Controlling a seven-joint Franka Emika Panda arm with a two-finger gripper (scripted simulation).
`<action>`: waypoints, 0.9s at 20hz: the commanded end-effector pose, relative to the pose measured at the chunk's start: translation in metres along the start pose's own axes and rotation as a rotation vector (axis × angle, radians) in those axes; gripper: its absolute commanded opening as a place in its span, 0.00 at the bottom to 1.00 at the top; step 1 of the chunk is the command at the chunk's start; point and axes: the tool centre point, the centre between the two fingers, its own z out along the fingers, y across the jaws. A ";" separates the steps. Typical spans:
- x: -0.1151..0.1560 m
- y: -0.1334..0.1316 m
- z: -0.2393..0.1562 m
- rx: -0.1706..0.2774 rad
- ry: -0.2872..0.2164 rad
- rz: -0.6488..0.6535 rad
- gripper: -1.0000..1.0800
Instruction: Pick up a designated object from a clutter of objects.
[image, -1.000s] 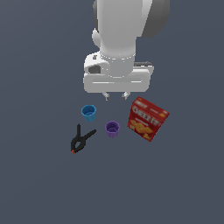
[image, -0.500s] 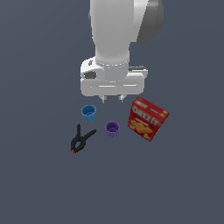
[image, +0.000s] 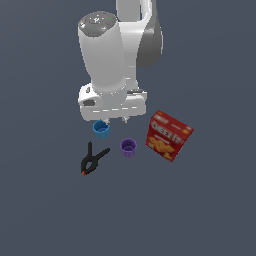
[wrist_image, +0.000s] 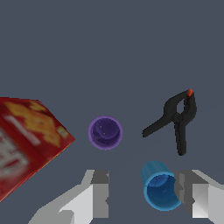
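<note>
A white Panda arm is hovering low over a scatter of small objects on a dark grey table (image: 210, 210), its jaws spread wide and holding nothing. The gripper (wrist_image: 146, 197) is hanging above the blue cup (wrist_image: 160, 190), which is standing upright, mouth up, inside the gap between the jaws but crowded against one finger (wrist_image: 190, 197) and well off the other. In the exterior view the gripper (image: 116, 120) is partly hiding the cup's rim (image: 102, 129). The smaller purple cup (wrist_image: 105, 132) is sitting just beyond the jaws, outside the gap, also mouth up. The black spring clamp (wrist_image: 177, 119), red tip pointing away, is lying flat near the blue cup, apart from it. The red Cheez-It box (image: 168, 135) is resting tilted beyond the far finger's side, well clear of the jaws.
</note>
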 end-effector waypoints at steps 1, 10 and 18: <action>-0.007 0.016 0.017 0.015 -0.010 -0.017 0.62; -0.042 0.071 0.077 0.068 -0.039 -0.076 0.62; -0.081 0.112 0.124 0.108 -0.055 -0.118 0.62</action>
